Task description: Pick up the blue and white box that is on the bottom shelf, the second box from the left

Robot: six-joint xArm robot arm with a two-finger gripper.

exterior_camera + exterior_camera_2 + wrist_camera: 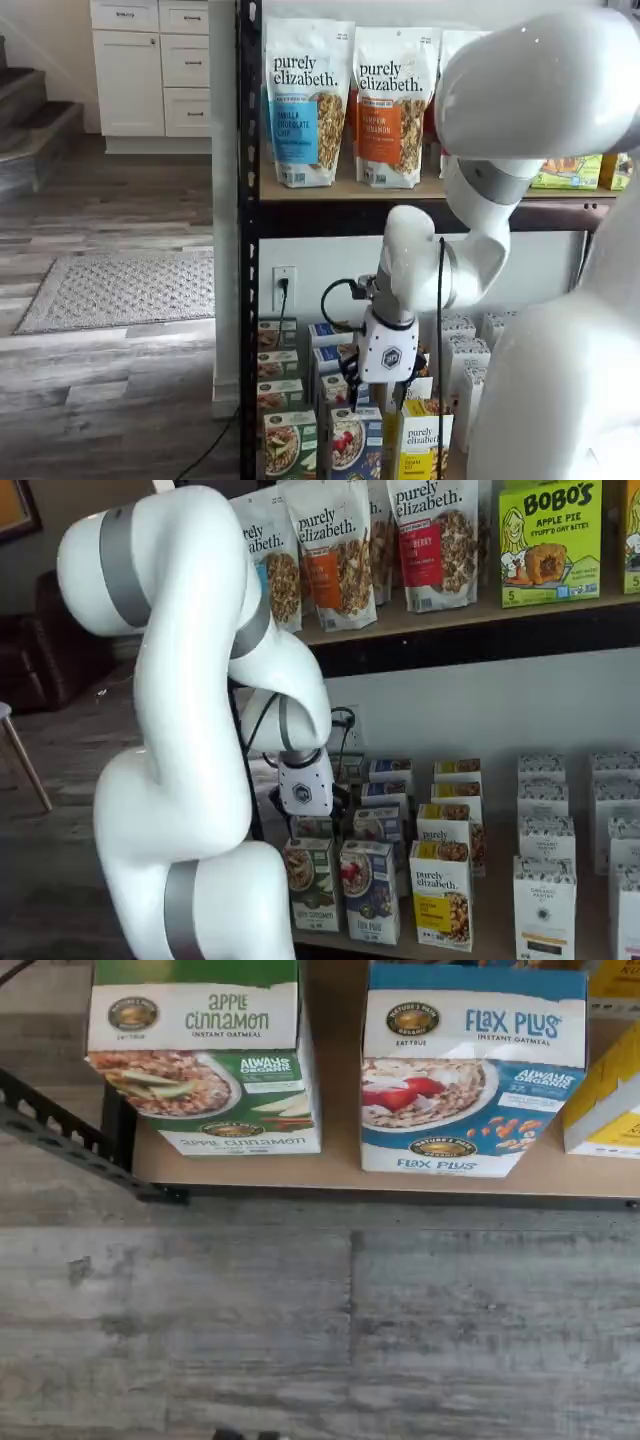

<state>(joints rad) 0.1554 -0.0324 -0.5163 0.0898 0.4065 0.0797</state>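
Note:
The blue and white box (470,1070), marked Flax Plus with a bowl of red berries, stands upright at the front of the bottom shelf (340,1110) in the wrist view. Both shelf views show it too (357,442) (368,890), with more blue cartons lined up behind it. My gripper (383,398) hangs from its white body just above and in front of that front row, over the floor before the shelf. In a shelf view its fingers (300,823) sit left of the box. It is open and holds nothing.
A green Apple Cinnamon carton (205,1055) stands left of the blue box, and a yellow purely elizabeth carton (442,895) stands right of it. The rack's black post (248,240) runs down the left side. Granola bags (308,100) fill the tier above. White cartons (545,900) stand further right.

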